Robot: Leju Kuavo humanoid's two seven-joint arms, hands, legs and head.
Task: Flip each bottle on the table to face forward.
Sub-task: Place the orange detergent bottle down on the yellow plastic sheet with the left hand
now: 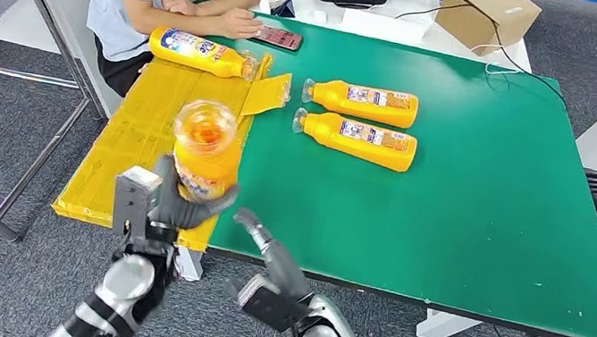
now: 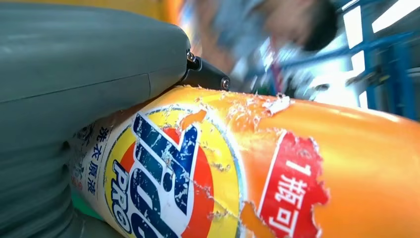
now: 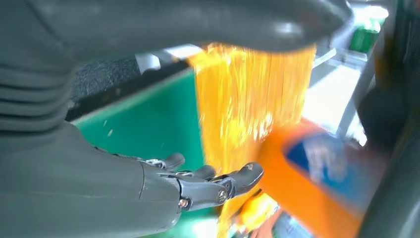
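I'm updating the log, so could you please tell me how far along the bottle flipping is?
Done: uncertain; one bottle on the yellow board lies label up. In hand: the left hand holds a bottle aloft. Left: two bottles on the green mat lie apparently unhandled.

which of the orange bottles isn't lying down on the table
The bottle gripped by the left hand, lifted at the table's near-left edge. The other three lie flat: two on the green mat, one on the yellow cardboard.
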